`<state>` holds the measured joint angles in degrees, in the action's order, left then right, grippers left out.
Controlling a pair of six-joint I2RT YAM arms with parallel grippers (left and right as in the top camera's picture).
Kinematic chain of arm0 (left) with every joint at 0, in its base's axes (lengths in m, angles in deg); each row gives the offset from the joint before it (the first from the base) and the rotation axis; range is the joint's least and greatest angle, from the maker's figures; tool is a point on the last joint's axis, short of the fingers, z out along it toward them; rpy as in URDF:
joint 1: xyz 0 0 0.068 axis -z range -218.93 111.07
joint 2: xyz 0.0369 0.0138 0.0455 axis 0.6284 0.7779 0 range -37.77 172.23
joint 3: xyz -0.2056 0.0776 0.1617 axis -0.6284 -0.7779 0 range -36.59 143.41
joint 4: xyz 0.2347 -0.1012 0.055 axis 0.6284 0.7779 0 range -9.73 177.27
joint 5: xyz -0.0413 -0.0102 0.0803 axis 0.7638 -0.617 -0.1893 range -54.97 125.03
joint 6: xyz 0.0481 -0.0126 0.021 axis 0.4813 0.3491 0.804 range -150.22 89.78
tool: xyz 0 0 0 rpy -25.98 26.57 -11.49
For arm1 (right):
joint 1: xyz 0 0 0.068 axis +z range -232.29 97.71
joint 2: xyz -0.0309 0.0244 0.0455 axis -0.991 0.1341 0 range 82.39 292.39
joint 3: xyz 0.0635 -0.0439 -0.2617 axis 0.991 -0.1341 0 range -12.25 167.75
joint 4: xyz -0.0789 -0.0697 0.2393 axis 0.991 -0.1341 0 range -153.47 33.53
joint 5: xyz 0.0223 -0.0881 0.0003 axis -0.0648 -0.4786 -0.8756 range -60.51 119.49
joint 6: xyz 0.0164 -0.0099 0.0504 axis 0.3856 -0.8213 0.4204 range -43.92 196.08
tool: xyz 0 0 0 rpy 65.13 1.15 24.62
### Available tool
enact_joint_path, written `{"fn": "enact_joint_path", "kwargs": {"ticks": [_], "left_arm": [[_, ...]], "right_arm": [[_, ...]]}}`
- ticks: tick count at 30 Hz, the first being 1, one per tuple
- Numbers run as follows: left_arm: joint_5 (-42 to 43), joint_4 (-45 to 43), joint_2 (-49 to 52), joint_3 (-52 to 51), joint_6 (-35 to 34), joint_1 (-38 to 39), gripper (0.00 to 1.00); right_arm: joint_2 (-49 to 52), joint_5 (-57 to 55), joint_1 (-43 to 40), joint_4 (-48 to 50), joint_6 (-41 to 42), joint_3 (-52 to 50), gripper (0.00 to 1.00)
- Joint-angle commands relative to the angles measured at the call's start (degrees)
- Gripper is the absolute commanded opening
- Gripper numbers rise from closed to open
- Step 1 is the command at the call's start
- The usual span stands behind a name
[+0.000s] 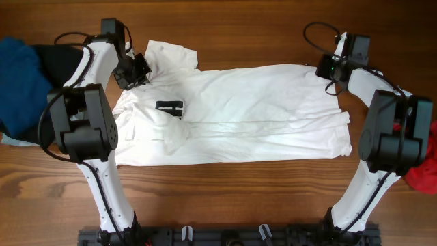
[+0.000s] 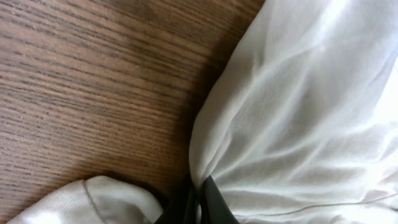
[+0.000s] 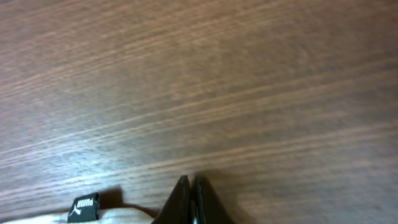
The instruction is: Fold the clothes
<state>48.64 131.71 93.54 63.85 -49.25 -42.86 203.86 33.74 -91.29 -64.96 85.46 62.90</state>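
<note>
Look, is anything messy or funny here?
The white T-shirt is rumpled at its left end, with one sleeve sticking out crooked. A red garment pokes in at the right edge.

Brown wood-grain desk [image 1: 239,205]. White short-sleeved cloth T-shirt [image 1: 259,116] lies spread across frame centre, wrinkled. Crumpled blue cloth [image 1: 17,82] at left edge; crumpled red garment [image 1: 423,174] at right edge, lower half.
</note>
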Motion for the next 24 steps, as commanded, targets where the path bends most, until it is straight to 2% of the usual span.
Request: {"fn": "enact_joint_path", "kwargs": {"ticks": [1,9,16,19,24], "left_arm": [[-1.4,0.9,-3.4,-1.9,2.1,-0.1,0.04],[-1.5,10.8,-9.6,-1.9,2.1,-0.1,0.04],[-2.0,18.3,-13.8,-1.9,2.1,-0.4,0.04],[-7.3,22.8,-15.3,-1.9,2.0,-0.4,0.04],[-12.9,28.9,-15.5,-1.9,1.8,-0.4,0.04]], "right_arm": [[-5.2,-4.9,-1.2,-3.2,4.3,0.4,0.04],[-15.4,-8.4,-1.6,-17.9,4.2,0.4,0.04],[-19.7,-8.3,-1.6,-34.1,4.1,0.4,0.04],[-19.8,-8.3,-1.6,-40.5,4.0,0.4,0.04],[-19.8,-8.3,-1.6,-45.3,2.7,0.4,0.04]]}}
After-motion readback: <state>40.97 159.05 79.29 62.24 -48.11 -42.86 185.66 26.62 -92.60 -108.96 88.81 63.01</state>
